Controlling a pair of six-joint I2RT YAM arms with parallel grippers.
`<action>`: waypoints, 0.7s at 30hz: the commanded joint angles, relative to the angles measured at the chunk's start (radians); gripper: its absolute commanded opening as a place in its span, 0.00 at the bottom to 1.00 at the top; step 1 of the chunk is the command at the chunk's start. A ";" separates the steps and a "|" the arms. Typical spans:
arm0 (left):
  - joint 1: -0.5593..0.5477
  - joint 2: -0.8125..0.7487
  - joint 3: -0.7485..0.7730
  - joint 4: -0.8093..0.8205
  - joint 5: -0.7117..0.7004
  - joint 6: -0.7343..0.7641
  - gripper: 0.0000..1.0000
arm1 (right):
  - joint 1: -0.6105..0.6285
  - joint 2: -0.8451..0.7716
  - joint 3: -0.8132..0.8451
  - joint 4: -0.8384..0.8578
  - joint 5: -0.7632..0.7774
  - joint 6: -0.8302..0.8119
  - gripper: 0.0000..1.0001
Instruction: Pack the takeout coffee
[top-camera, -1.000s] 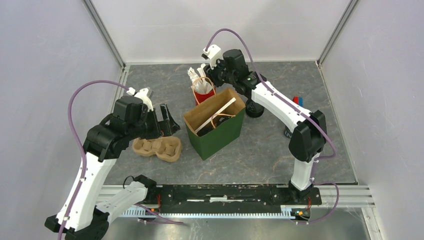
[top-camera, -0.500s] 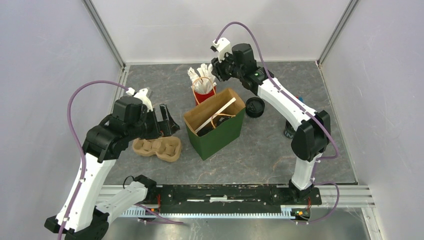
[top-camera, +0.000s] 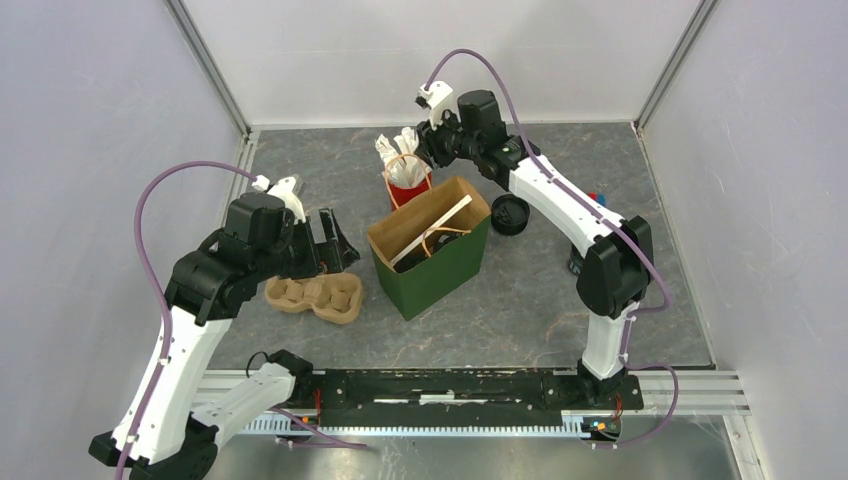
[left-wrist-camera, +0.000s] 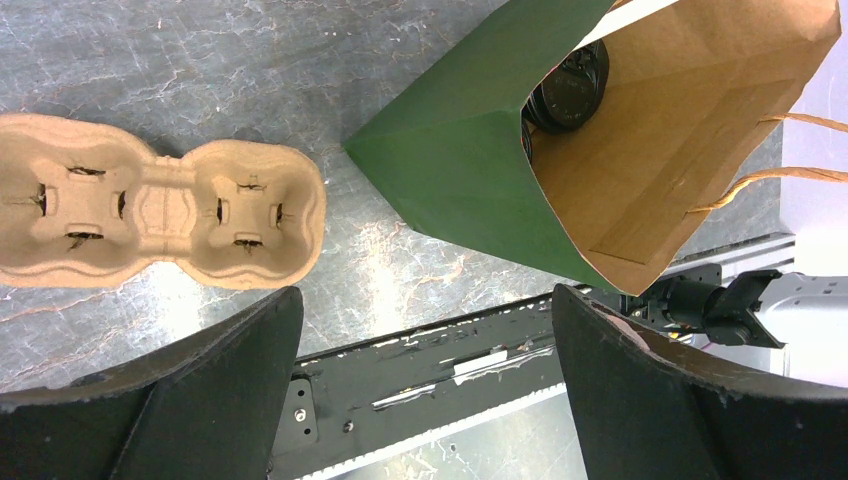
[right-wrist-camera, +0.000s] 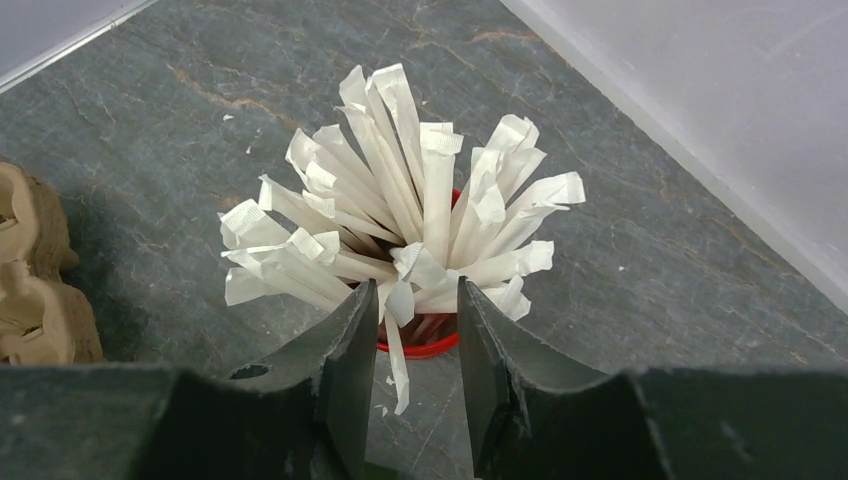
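A round black object, cup or lid I cannot tell, lies deep inside the open green paper bag (left-wrist-camera: 470, 170) in the left wrist view (left-wrist-camera: 568, 85). A flat round black lid (top-camera: 510, 213) lies on the table right of the bag (top-camera: 440, 270). My right gripper (top-camera: 428, 145) hovers just behind the red cup of white sticks (top-camera: 405, 172). In the right wrist view its fingers (right-wrist-camera: 415, 290) stand narrowly apart with a loose stick (right-wrist-camera: 397, 365) hanging between them, not clamped. My left gripper (top-camera: 333, 240) is wide open and empty (left-wrist-camera: 425, 300), left of the bag.
A brown cardboard cup carrier (top-camera: 315, 296) lies under my left gripper and shows in the left wrist view (left-wrist-camera: 150, 215). A dark object (top-camera: 577, 264) sits half hidden behind my right arm, with small red and blue items (top-camera: 593, 200) nearby. Walls close off three sides.
My right gripper has hardly moved and is still by the red cup. The left arm, bag and carrier have not moved.
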 joint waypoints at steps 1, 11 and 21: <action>0.004 -0.008 0.019 -0.005 -0.022 0.052 1.00 | 0.002 0.031 0.049 0.020 -0.021 0.013 0.41; 0.003 0.000 0.025 -0.009 -0.027 0.054 1.00 | 0.004 0.031 0.050 0.019 -0.007 -0.010 0.07; 0.004 0.007 0.019 0.000 -0.024 0.052 1.00 | 0.003 -0.030 0.078 -0.005 0.008 -0.012 0.02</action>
